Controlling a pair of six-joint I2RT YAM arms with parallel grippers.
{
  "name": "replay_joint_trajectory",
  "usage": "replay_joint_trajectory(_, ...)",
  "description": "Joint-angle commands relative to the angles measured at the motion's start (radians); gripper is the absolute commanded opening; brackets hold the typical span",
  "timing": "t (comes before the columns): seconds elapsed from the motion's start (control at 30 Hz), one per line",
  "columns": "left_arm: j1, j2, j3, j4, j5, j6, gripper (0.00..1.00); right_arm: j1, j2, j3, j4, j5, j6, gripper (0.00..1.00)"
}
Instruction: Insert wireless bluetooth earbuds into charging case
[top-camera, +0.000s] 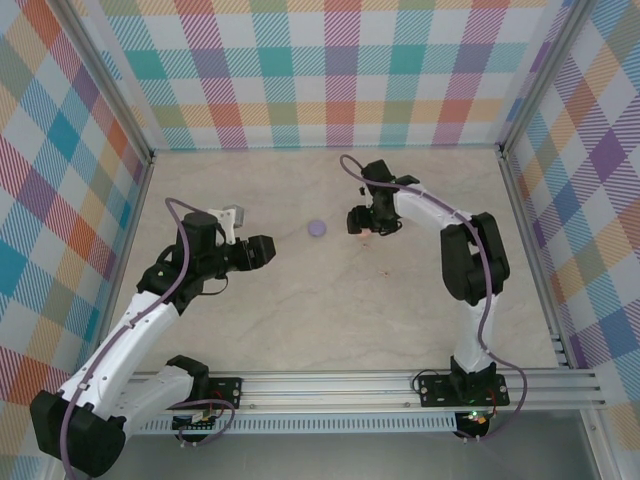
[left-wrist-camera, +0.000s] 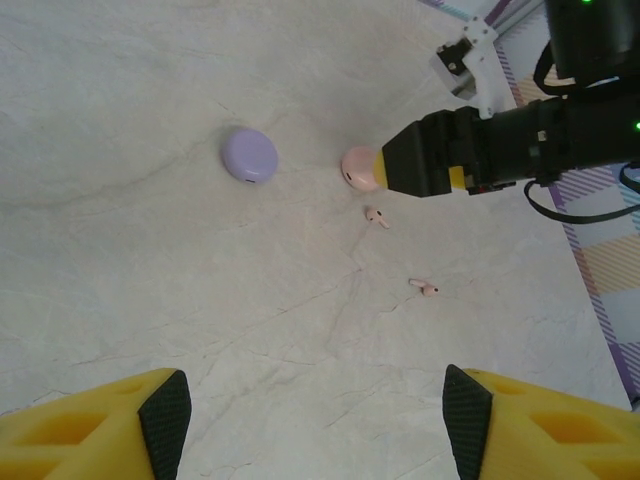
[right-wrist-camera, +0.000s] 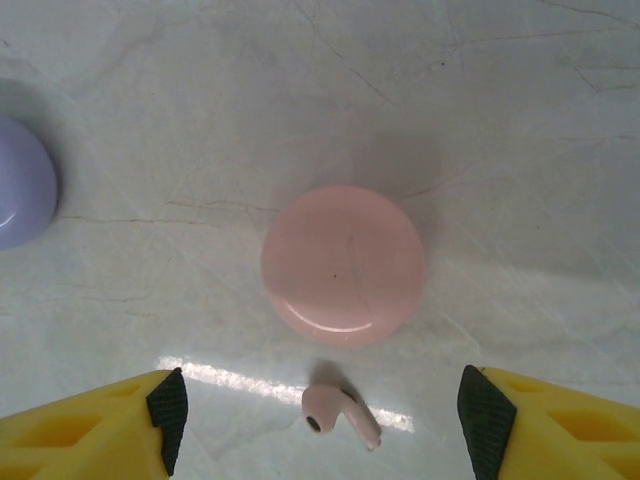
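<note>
Two grippers stand over the marbled table (top-camera: 300, 320), each with its jaws apart and nothing held between the pads.

Right gripper (right-wrist-camera: 328, 428): the yellow fingers (right-wrist-camera: 110, 435) are spread wide above the table. The pink case (right-wrist-camera: 343, 263) lies directly ahead of the fingertips, centred between them, with its lid closed and no finger touching it. The first pink earbud (right-wrist-camera: 340, 415) lies on the table in the gap between the two fingertips, just short of the pink case and clear of both fingers. The purple case (right-wrist-camera: 20, 195) lies ahead and out past the left-hand finger of this view, apart from the pink case.

Left gripper (left-wrist-camera: 315, 415): the fingers are spread wide and held above the table. Both cases lie well ahead of it, the purple case to the left and the pink case to the right, with the right gripper beside the pink case. The second pink earbud (left-wrist-camera: 425, 288) lies between this gripper and the pink case, toward its right-hand finger, untouched.

In the top view, the purple case lies between the two grippers.
</note>
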Motion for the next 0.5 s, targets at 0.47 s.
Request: replay_joint_trajectory(0.47,0.0,-0.008,-0.018,-0.024,0.024,0.012,0.7,0.004,0.236,0.302,-0.225,0.074,-0.111,0.75)
